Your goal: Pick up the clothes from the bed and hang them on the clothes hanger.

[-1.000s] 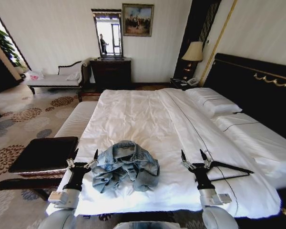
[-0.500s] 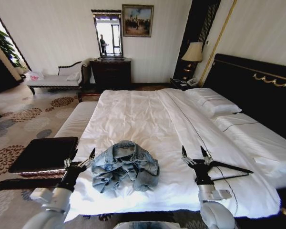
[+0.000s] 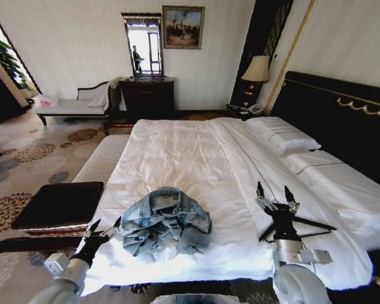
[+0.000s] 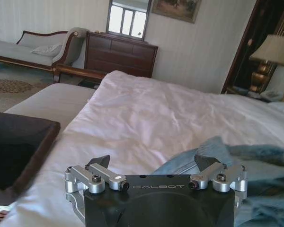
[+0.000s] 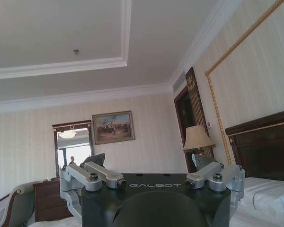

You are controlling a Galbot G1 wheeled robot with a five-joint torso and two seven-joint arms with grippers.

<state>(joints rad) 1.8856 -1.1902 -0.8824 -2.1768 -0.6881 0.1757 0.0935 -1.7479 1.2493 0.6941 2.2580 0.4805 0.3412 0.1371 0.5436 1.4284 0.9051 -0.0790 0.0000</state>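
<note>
The clothes [image 3: 166, 220], a crumpled light-blue denim jacket, lie near the foot of the bed [image 3: 177, 155] on its white quilt. My left gripper [image 3: 105, 224] is open, low at the bed's near left corner, just left of the jacket. In the left wrist view that gripper [image 4: 152, 161] points across the quilt with the jacket [image 4: 255, 163] off to one side. The clothes hanger [image 3: 313, 223], thin and black, lies flat on the quilt to the right. My right gripper [image 3: 273, 190] stands open above its near end, fingers pointing up. In the right wrist view that gripper [image 5: 146, 161] faces the wall and ceiling.
A dark padded stool [image 3: 58, 202] stands by the bed's left side, with a white bench [image 3: 102, 158] beyond it. White pillows [image 3: 282, 134] and the black headboard [image 3: 342, 117] are at the right. A dresser [image 3: 147, 96] and a lamp [image 3: 256, 68] stand by the far wall.
My left gripper has dropped and pulled back toward the bed's near left corner, away from the jacket. My right gripper has risen and shifted right over the hanger. The jacket and hanger have not moved.
</note>
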